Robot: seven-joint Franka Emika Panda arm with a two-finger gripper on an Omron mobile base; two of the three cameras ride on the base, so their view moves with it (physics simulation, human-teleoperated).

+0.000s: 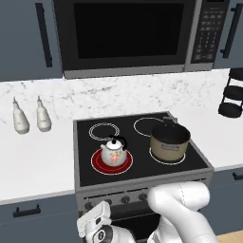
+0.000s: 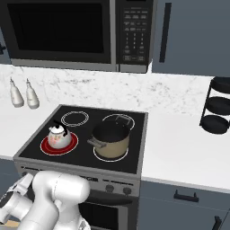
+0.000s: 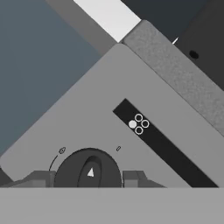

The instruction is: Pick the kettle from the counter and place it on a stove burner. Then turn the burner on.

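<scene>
Closest to the lens, a dark stove knob (image 3: 89, 169) is bracketed by the hand (image 3: 87, 177); a grasp cannot be confirmed. Beyond, the grey stove front is seen, white tabletop (image 1: 33, 156) alongside.

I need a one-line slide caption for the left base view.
Kettle on the glowing red burner, tan pot on the burner beside it, hand low at the stove knobs.
</scene>
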